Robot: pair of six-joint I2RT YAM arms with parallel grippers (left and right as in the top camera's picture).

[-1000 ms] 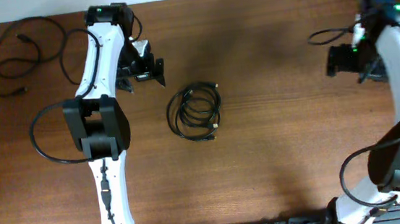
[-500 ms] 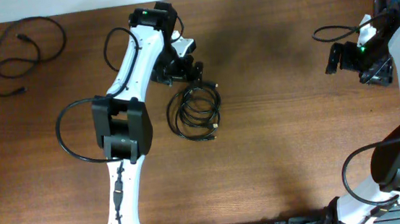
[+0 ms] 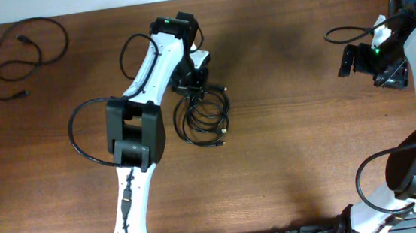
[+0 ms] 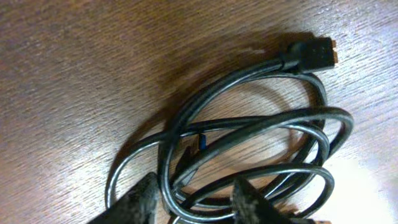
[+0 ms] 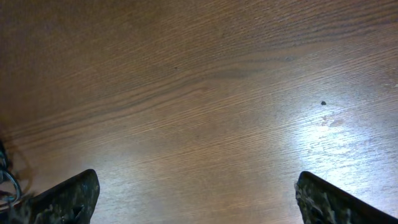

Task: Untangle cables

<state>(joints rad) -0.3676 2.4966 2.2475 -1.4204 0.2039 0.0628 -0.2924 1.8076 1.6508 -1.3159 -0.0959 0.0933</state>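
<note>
The cables [image 3: 204, 117] lie as one coiled black bundle at the table's middle. My left gripper [image 3: 190, 85] is down on the bundle's top left edge. In the left wrist view the bundle [image 4: 261, 124] fills the frame, and a plug end [image 4: 314, 53] sticks out at the upper right. The left gripper [image 4: 196, 202] is partly closed with its fingers either side of a few strands. Those strands lie loose, with wood showing between them. My right gripper [image 3: 358, 59] hovers at the far right, away from the cables. The right gripper [image 5: 196, 193] stands wide open over bare wood.
A separate loose black cable [image 3: 21, 53] lies in loops at the table's far left corner. The left arm [image 3: 135, 134] stretches from the front edge up to the bundle. The right arm's own wire [image 3: 344, 35] loops near its wrist.
My left gripper came from the left, settled onto the bundle's top edge, and its jaws have narrowed around some strands. The right arm shifted slightly, then held still.
</note>
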